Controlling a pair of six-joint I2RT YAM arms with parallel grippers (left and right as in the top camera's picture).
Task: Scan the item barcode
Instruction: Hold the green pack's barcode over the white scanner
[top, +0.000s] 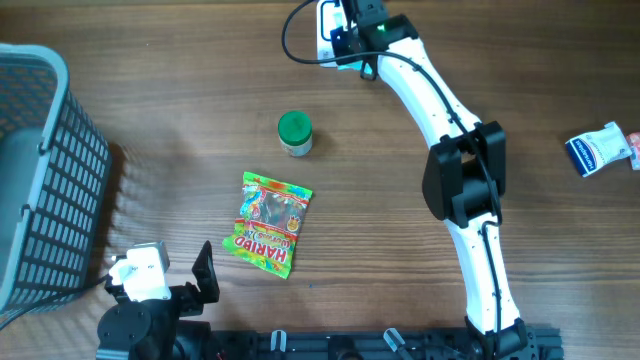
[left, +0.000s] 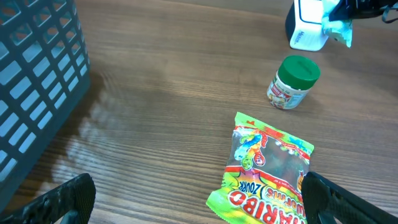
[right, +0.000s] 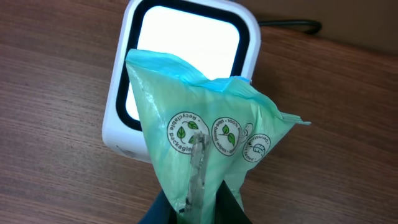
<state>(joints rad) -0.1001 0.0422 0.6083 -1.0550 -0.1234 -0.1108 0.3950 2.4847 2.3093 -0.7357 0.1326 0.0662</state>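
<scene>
One item, a teal pouch (right: 205, 143), is held up in front of the scanner (right: 180, 43) at the far edge of the table (top: 400, 200). The task is therefore judged to be at its central step, with the item presented to the lit window. The pouch is pinched at its lower end by the right gripper (right: 196, 210), whose jaws are closed narrowly on it. In the right wrist view the pouch covers the lower right part of the window, but whether it touches the scanner cannot be told.

What is left is judged to be a confirmed read and then the setting down of the pouch. No sign of a completed scan is shown. The left gripper (left: 196, 190) is spread wide and holds nothing, raised at the near left beside the basket (top: 50, 170). A jar (top: 295, 132), a sweets bag (top: 267, 222) and a packet (top: 600, 150) lie untouched on the table.

No barcode is seen anywhere on the pouch. Only round recycling marks are shown on the side facing the camera, and the side turned to the window is hidden. The right fingers are mostly cut off by the bottom edge of their view. Overhead, the pouch is largely masked by the arm. The basket is cropped at the left, and the packet's print is too small to be read.
</scene>
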